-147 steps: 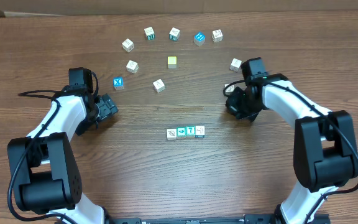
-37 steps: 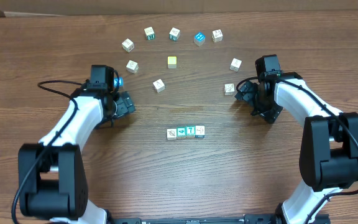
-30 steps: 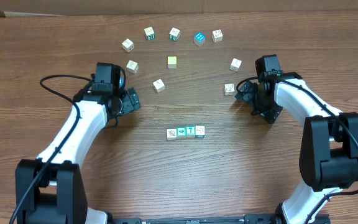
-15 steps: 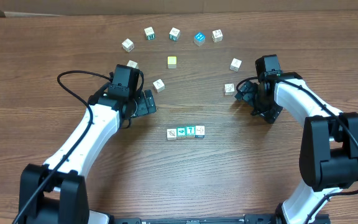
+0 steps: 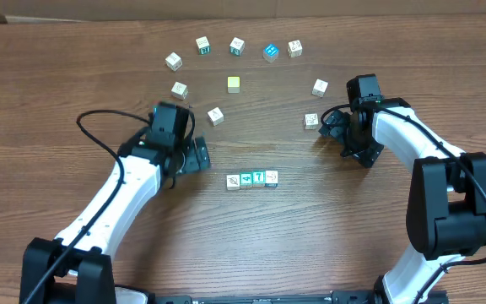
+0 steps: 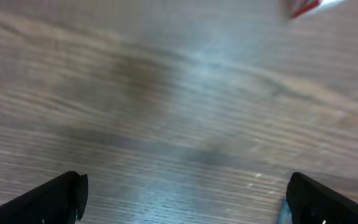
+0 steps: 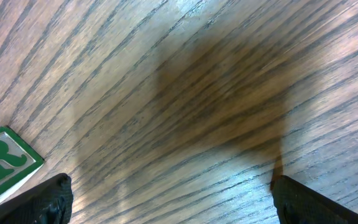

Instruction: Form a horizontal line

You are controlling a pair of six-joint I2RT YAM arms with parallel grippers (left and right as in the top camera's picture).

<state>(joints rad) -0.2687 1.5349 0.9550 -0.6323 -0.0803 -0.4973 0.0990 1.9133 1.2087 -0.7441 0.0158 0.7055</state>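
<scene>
The horizontal line is a short straight row of four tiny cubes at the table's middle front, two white-faced and two teal-green, one marked 7. My left gripper hovers just left of and behind the row, open and empty. In the blurred left wrist view, my left gripper has only bare wood between its fingers. My right gripper stands open and empty at the right, beside a white cube. That cube shows a green R in the right wrist view, left of my right gripper.
Loose cubes lie in an arc at the back: white ones, a blue one, a pale-yellow one. Two more white cubes sit near the left arm. The table's far edge runs behind.
My left arm has swung right and risen from the table's left side to just left of the row. The right arm has moved a little to the right and opened its gripper, and every cube in view has stayed put.
</scene>
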